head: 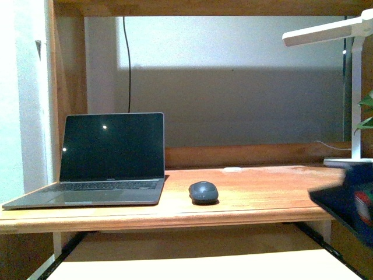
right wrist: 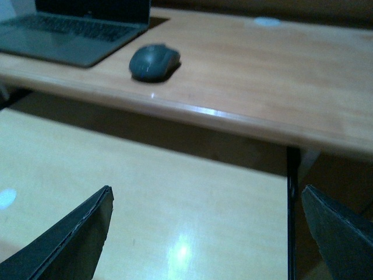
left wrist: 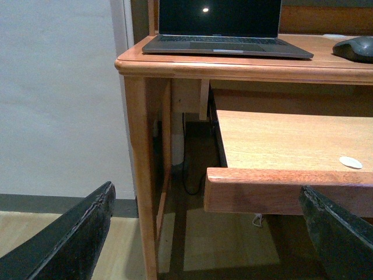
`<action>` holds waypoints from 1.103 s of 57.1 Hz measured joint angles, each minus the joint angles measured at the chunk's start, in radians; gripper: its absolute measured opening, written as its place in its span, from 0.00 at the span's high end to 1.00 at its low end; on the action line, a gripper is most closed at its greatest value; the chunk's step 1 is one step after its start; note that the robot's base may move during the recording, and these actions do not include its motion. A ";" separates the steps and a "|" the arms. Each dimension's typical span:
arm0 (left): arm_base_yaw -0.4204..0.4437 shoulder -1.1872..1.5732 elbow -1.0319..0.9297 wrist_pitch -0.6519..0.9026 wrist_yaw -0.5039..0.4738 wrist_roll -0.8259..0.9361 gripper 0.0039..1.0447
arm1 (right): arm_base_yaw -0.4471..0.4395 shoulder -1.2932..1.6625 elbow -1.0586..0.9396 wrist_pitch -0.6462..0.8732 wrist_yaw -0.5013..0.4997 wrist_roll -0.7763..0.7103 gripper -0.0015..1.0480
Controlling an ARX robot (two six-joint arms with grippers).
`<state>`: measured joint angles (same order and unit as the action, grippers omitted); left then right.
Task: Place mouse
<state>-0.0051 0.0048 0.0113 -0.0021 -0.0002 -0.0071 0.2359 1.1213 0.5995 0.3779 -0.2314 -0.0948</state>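
Observation:
The mouse (head: 203,192) is a small dark grey oval lying on the wooden desk top (head: 268,192), just right of the laptop. The right wrist view shows the mouse (right wrist: 154,61) well ahead of my right gripper (right wrist: 207,233), which is open and empty above the pull-out shelf (right wrist: 145,192). My right arm (head: 347,201) enters the front view at the desk's right end. My left gripper (left wrist: 207,233) hangs open and empty below and in front of the desk's left corner. In its view the mouse (left wrist: 355,49) sits at the far edge.
An open laptop (head: 105,163) with a dark screen fills the desk's left part. A small flat white disc (head: 232,170) lies near the back board. A white lamp (head: 349,35) stands at the right. Another white disc (left wrist: 350,162) lies on the pull-out shelf (left wrist: 280,140).

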 joint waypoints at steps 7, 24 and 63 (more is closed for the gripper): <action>0.000 0.000 0.000 0.000 0.000 0.000 0.07 | -0.074 -0.140 -0.181 0.003 -0.068 0.000 0.07; 0.000 0.000 0.000 0.000 0.000 0.000 0.07 | -0.006 -0.138 -0.380 0.104 0.000 -0.006 0.07; 0.000 0.000 0.000 0.000 0.000 0.000 0.07 | 0.298 0.378 -0.173 0.365 0.210 0.030 0.07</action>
<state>-0.0055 0.0048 0.0113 -0.0021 -0.0002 -0.0071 0.5343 1.4994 0.4263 0.7425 -0.0212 -0.0650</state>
